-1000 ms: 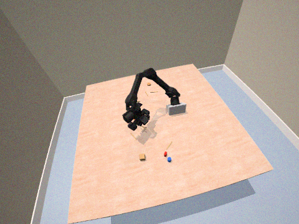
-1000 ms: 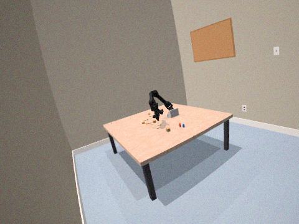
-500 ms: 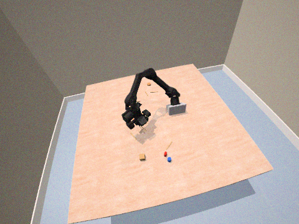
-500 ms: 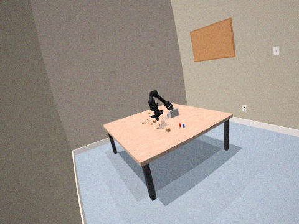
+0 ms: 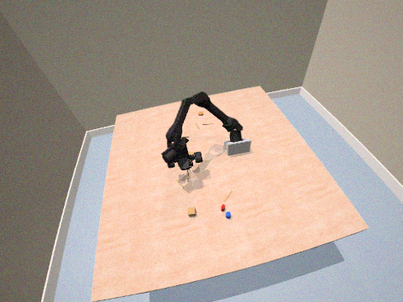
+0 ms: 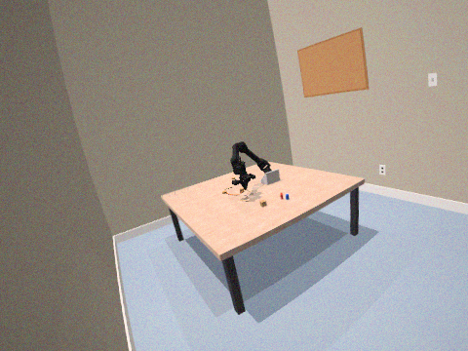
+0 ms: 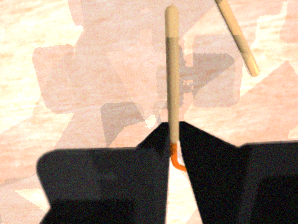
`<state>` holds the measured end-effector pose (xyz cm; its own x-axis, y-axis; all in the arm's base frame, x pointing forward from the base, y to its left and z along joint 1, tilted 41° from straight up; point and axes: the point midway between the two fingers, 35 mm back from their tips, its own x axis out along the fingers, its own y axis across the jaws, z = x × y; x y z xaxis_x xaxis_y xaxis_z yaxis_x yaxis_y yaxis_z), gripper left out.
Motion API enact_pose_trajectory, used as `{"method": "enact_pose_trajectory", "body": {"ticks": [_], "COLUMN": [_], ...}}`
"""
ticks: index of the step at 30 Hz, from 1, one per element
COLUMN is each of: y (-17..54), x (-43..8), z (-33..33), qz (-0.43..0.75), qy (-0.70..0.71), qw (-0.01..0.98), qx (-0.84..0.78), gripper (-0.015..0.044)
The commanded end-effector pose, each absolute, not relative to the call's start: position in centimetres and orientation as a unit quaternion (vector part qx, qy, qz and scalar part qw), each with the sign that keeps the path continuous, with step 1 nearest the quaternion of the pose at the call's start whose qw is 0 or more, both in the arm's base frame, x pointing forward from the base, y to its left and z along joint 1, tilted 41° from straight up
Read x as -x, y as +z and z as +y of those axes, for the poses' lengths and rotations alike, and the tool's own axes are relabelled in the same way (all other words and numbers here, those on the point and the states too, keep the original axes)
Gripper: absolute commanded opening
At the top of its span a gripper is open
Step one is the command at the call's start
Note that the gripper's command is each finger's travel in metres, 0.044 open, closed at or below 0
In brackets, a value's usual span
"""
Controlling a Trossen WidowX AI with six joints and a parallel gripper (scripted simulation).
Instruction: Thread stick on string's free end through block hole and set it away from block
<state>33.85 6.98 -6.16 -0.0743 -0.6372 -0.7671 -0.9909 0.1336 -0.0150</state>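
My gripper [image 5: 187, 168] [image 6: 245, 188] [image 7: 173, 128] is closed on the thin stick [image 7: 172, 75], pinching it close to its string end, so that most of its length stands out past my fingertips; I judge that this leaves a long free tip to feed into a hole before my fingers reach the wood. The orange string [image 7: 175, 159] leaves the stick right between my fingers, at the back, where it can trail after the tip instead of getting in its way. Just beside the held stick, off past my fingertips, lies a loose stick [image 5: 180, 184] [image 7: 239, 39]; it has no part in this, and I should keep clear of it. Farther out from me, toward the lower edge in the top view, sits a small wooden cube [image 5: 191, 211] [image 6: 263, 203]. It may be the block, but I cannot make out a hole, so I would want its bore confirmed before lining up. Well off to one side of me, beyond another loose stick [image 5: 227, 195], a red piece [image 5: 222, 207] [image 6: 281, 196] and a blue piece [image 5: 227, 215] [image 6: 287, 197] stand near each other, best given a wide berth. Farthest off, behind me in the top view, is a small orange-brown piece [image 5: 201, 113]; whether it is the button I cannot tell.
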Motion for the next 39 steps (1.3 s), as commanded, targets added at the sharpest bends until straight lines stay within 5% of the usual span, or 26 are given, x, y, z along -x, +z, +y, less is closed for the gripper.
{"method": "enact_pose_trajectory", "body": {"ticks": [1,39], "y": [-5.8,-4.2], "x": [-34.3,-36.6], "z": [6.8,4.7], "qz": [0.698,0.67], "qy": [0.215,-0.288], "qw": [0.372,0.656], "qx": [0.572,0.194], "gripper": [0.0,0.0]}}
